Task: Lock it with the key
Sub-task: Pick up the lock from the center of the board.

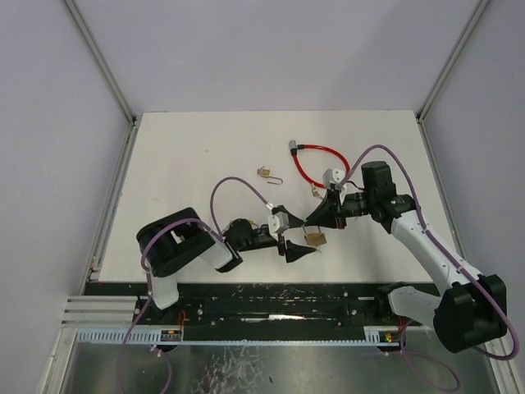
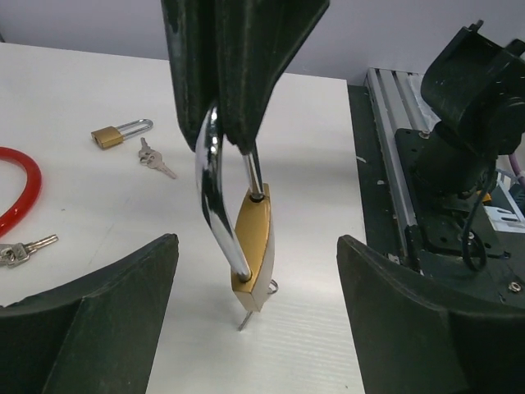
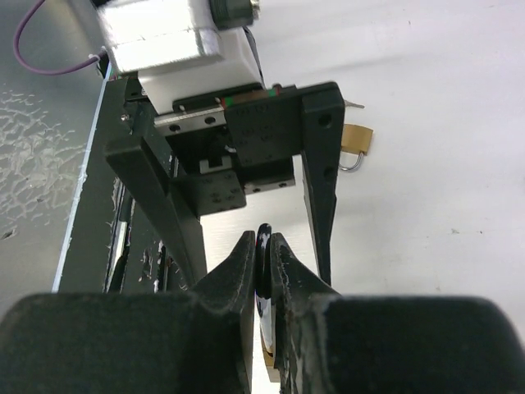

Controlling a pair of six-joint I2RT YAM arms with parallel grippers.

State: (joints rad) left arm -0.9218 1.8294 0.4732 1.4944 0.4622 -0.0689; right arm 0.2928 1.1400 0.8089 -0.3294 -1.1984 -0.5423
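Brass padlock hangs near the front middle of the white tabletop in your top view, pinched by the right jaws, with the left jaws just beside it. A red cable lock and a small padlock lie farther back. From your left wrist, the left jaws stand wide apart either side of the brass padlock, touching nothing, while the right jaws clamp its chrome shackle from above and a key pokes from its underside. From your right wrist, the right jaws are closed tight on that shackle.

The padlock is smooth brass with a glossy chrome shackle; the tabletop is matt white, the cable glossy red.
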